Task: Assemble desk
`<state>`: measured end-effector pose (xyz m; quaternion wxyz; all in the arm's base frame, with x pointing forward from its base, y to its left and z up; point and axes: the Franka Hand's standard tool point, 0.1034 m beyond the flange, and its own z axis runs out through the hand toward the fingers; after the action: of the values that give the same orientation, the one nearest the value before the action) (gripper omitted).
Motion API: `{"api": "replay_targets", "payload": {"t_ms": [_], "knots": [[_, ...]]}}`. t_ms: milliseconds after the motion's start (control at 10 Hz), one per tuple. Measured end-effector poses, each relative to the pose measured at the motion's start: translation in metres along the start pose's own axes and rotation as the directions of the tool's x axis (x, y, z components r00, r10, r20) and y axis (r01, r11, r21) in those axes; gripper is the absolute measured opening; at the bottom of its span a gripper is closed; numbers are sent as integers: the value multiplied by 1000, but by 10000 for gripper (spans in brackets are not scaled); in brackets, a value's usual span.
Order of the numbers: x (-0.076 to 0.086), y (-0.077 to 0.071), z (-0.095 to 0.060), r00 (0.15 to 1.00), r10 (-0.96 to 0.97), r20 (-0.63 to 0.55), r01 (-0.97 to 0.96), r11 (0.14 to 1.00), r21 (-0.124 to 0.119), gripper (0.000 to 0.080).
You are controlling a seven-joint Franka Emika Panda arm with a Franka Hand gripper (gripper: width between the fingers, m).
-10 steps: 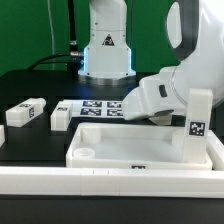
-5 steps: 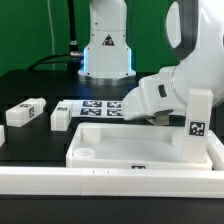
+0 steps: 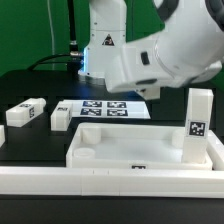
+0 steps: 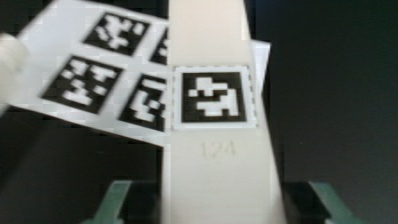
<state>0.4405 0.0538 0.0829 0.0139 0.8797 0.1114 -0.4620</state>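
Slippage is looming as the chief risk. The gripper [image 4: 210, 205] is pinching the gripped leg [image 4: 214, 45], jaws standing narrow against its two long sides. The block is reaching well out past the fingers [image 4: 125, 200], so a quick swing could be tilting it in the grasp. A tilted leg would be meeting a socket of the tabletop [image 3: 110, 158] askew, then jamming or toppling. In the exterior view the arm is showing plainly but is hiding the gripper. A low sweep could be knocking the upright leg [image 3: 200, 120], which is standing at the tabletop's end on the exterior view's right.

The gripped leg is lying lengthwise between the jaws with its tag facing the wrist camera. The marker board [image 4: 98, 70] is showing behind it, so it is probably hanging beyond the tabletop's far edge. On the bench [image 3: 30, 145], the inner loose leg [image 3: 60, 117] is lying just beside the tabletop's end on the exterior view's left, the outer loose leg [image 3: 25, 112] farther out.
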Motion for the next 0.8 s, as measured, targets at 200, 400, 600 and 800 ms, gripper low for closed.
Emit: {"api": "replay_targets", "payload": {"t_ms": [200,400,600,800], "knots": [[-10,11,-15,1000,24,12,-25,999,21,289],[-4,12,-18,999,24,-27,-23,1000,16,290],[6,22,-28,995,-12,-103,14,1000,15,290],[-10,38,-67,978,-10,-209,15,1000,18,290]]}}
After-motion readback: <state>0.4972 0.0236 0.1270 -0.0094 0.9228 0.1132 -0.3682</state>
